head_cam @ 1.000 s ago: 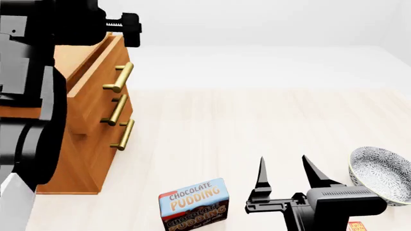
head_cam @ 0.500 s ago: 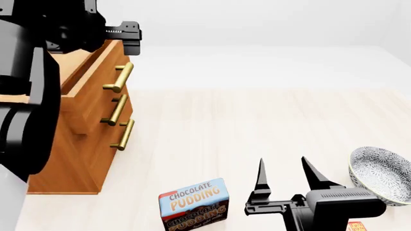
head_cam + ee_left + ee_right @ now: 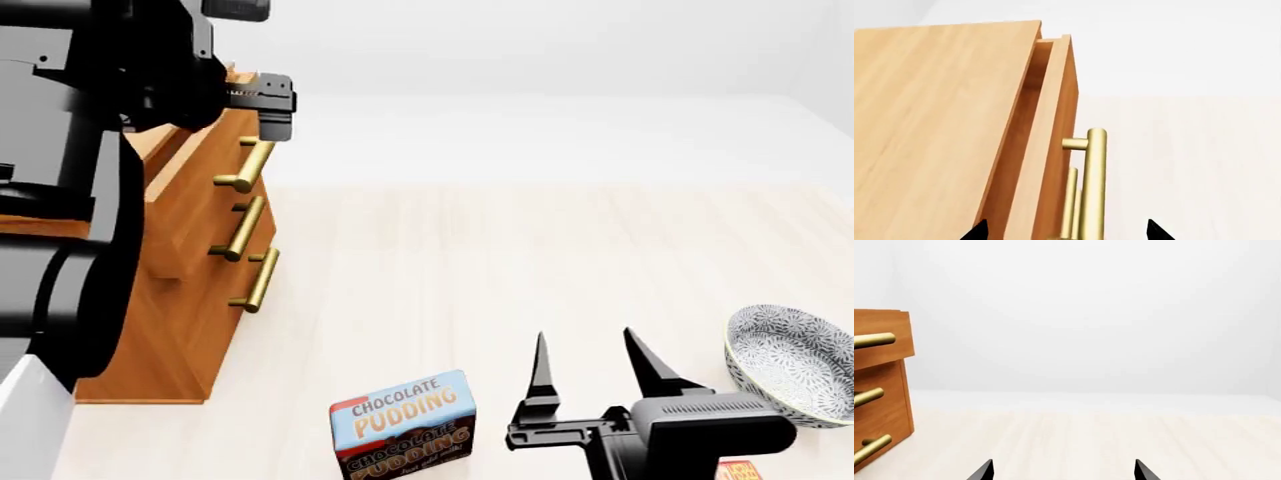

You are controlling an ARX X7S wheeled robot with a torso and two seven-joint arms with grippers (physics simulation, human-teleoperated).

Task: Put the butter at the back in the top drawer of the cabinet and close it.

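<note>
The cabinet stands at the left, and its top drawer is pulled out a little. My left gripper hangs open just above the drawer's front. Its two tips straddle the front board and the brass handle and touch neither. In the head view it shows over the top handle. A sliver of the red-and-orange butter peeks out at the bottom edge, behind my right gripper. That gripper is open and empty above the floor.
A chocolate pudding box stands left of my right gripper. A patterned bowl sits at its right. The two lower drawers are shut. My left arm hides much of the cabinet's top.
My left gripper has come down from above the cabinet to the top drawer's front edge. The right gripper has barely shifted.
</note>
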